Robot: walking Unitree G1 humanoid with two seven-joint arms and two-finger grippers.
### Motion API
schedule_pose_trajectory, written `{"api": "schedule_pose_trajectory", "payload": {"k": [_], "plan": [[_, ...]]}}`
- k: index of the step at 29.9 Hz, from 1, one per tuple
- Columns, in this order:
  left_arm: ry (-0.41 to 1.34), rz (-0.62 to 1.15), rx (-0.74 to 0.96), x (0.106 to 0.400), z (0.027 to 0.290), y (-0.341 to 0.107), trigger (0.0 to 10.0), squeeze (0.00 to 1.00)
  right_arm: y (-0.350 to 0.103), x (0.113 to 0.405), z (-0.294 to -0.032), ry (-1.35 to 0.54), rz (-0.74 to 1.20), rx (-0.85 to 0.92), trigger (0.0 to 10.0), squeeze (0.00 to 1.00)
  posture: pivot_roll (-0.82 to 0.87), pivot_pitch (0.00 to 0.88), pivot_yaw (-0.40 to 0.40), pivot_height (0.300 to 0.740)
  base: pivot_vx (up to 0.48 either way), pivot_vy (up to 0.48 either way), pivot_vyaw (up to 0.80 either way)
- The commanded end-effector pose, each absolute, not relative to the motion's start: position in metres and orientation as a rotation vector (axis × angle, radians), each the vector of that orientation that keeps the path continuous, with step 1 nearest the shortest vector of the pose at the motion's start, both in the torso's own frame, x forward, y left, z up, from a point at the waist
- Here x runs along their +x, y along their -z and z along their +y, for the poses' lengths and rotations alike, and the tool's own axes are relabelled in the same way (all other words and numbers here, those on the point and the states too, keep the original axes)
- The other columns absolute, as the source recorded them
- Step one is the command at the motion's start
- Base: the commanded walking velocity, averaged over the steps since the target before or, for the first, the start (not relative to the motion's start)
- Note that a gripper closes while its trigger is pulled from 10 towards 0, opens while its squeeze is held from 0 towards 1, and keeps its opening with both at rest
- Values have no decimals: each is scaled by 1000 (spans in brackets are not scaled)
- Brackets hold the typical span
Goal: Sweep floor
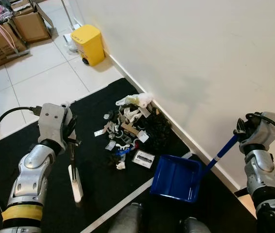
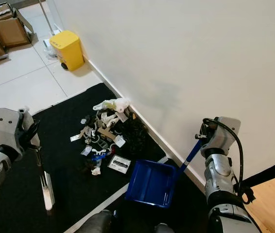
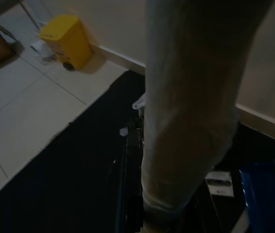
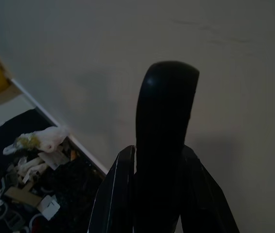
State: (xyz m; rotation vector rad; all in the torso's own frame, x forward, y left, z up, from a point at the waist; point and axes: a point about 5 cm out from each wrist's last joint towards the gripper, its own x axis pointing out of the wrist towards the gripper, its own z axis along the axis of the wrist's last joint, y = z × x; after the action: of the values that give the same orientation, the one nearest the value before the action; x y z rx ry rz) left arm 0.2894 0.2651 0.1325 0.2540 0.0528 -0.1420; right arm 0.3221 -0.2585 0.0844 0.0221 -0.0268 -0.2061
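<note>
Ready to sweep: left gripper (image 1: 71, 132) clamped on brush (image 1: 74, 171), right gripper (image 1: 239, 130) clamped on dustpan (image 1: 176, 177). Next, push rubbish pile (image 1: 130, 131) along wall edge into pan.

My two head eyes look from high, forward and down at the black mat (image 1: 94, 184) and the white wall (image 1: 205, 63). Both share the litter pile (image 1: 130, 131) at about 12 o'clock, the blue dustpan (image 1: 176, 177) at 1 o'clock and the yellow bin (image 1: 90, 43) far at 11 o'clock.

My left wrist camera sits very near a pale handle (image 3: 191, 107) and faces down along it to the mat, the bin and the dustpan edge.

My right wrist camera looks along a dark handle (image 4: 164, 141), close, toward the wall and the same pile.
</note>
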Motion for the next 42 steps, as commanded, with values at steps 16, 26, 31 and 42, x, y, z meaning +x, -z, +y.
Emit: {"api": "schedule_pose_trajectory", "payload": {"k": [16,26,31,42], "plan": [[249,55,396,293,308,-145,10000,0,-75,317,-252,212,-21,28,10000,0,226,221,67,740,0,0,0],[483,80,322,308,298,-137,10000,0,-85,321,-246,201,-81,-34,10000,0,197,222,67,740,0,0,0],[529,103,393,314,293,-132,10000,0,-84,321,-240,191,-90,-38,10000,0,170,215,70,740,0,0,0],[506,60,497,315,301,-136,10000,0,-83,319,-238,182,-92,-46,10000,0,144,229,63,740,0,0,0]]}}
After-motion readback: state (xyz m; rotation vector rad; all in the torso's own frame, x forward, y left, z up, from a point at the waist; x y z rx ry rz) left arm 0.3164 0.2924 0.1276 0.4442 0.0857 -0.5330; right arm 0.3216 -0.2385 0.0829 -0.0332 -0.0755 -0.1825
